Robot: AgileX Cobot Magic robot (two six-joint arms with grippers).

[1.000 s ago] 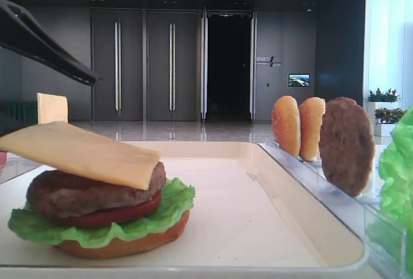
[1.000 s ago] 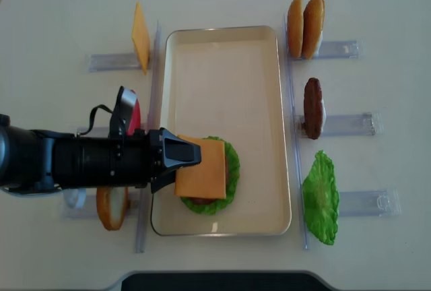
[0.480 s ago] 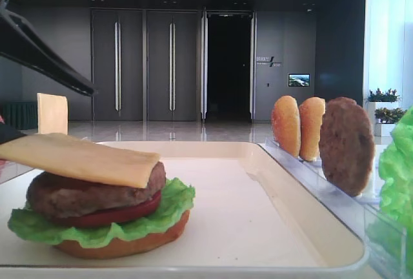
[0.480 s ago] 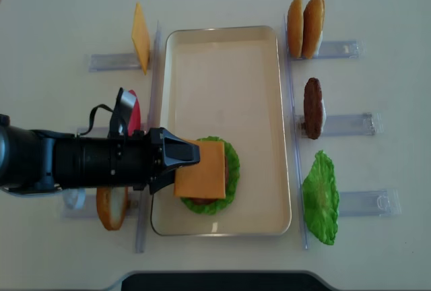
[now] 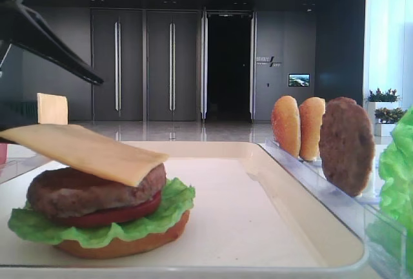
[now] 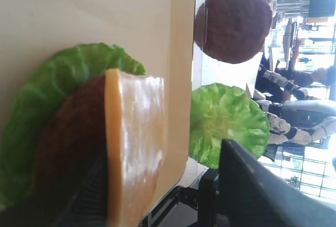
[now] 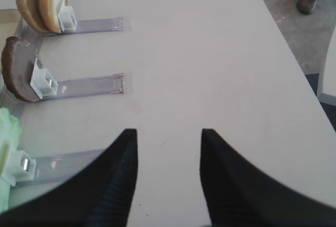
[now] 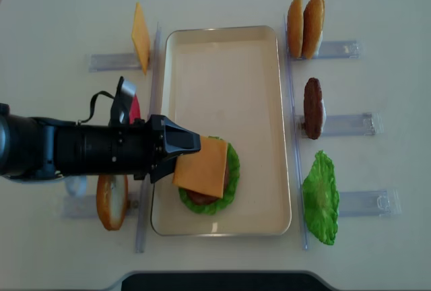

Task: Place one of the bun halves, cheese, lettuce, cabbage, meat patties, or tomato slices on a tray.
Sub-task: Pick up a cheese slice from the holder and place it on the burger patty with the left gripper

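On the cream-white tray [image 8: 222, 75] stands a stack of bun half [image 5: 122, 243], lettuce [image 5: 174, 201], tomato slice [image 5: 122, 213] and meat patty [image 5: 90, 188]. The cheese [image 8: 202, 166] lies tilted on the patty, its left edge raised on the lower finger of my left gripper [image 8: 192, 148]. That gripper is open: the upper finger [image 5: 51, 46] is far above the slice. In the left wrist view the cheese [image 6: 134, 143] leans on one finger with a wide gap to the other finger [image 6: 252, 185]. My right gripper [image 7: 168, 132] hangs open over bare table to the right.
Clear holders flank the tray. On the left are a second cheese slice [image 8: 140, 37], a tomato slice [image 8: 135, 112] and a bun half [image 8: 111, 202]. On the right stand two bun halves [image 8: 305, 27], a patty [image 8: 312, 108] and a lettuce leaf [image 8: 320, 197].
The left gripper has shifted slightly toward the far side. The cheese turned a little, dipped flatter, then tilted up again at its left edge.
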